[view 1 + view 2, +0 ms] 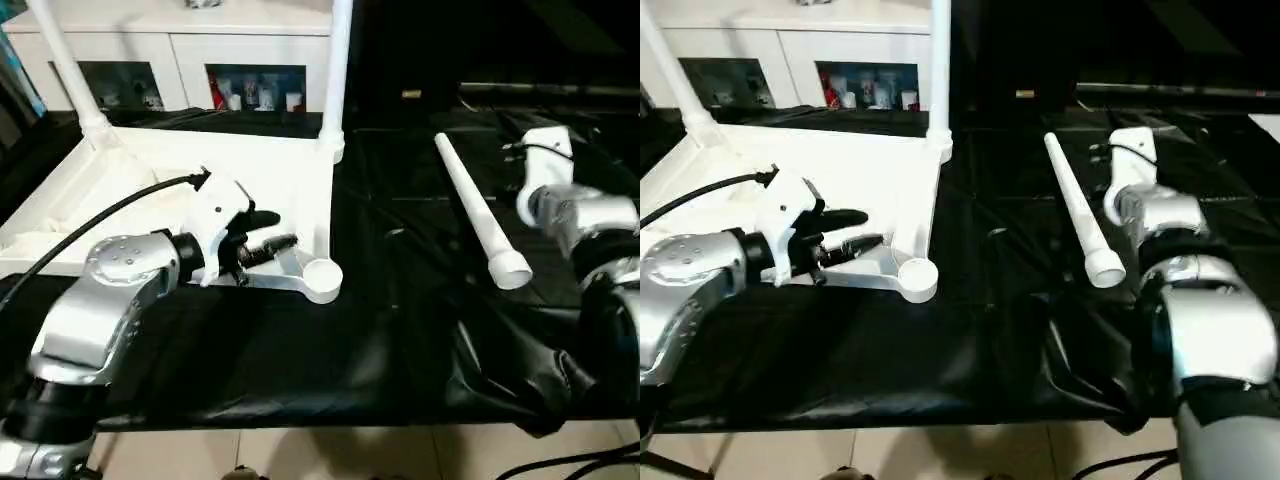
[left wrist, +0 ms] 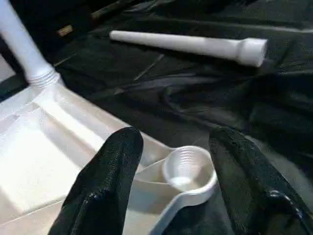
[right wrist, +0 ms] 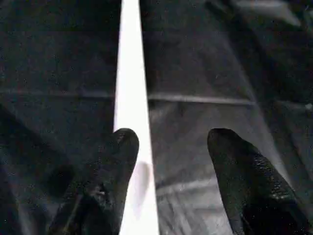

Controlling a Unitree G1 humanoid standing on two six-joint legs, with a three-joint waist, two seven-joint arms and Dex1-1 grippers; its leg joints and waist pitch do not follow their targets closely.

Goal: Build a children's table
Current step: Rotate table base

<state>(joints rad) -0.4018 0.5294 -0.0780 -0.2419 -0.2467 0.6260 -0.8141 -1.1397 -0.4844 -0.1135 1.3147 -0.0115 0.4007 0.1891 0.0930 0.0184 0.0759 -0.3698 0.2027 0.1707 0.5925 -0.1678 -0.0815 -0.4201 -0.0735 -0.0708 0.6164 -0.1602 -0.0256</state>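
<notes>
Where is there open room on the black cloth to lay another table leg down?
The widest bare stretch of black cloth runs along the near edge, in front of the tabletop. A narrower strip lies between the tabletop's empty corner socket and the loose leg. The right side is crowded by the right gripper and bunched cloth.

A black cloth [image 1: 300, 370] covers the work surface; a white cabinet [image 1: 180, 50] with glass doors stands far left.

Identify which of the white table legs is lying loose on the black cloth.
The loose leg to the right of the tabletop lies flat; two other legs stand upright in its corner sockets.
</notes>
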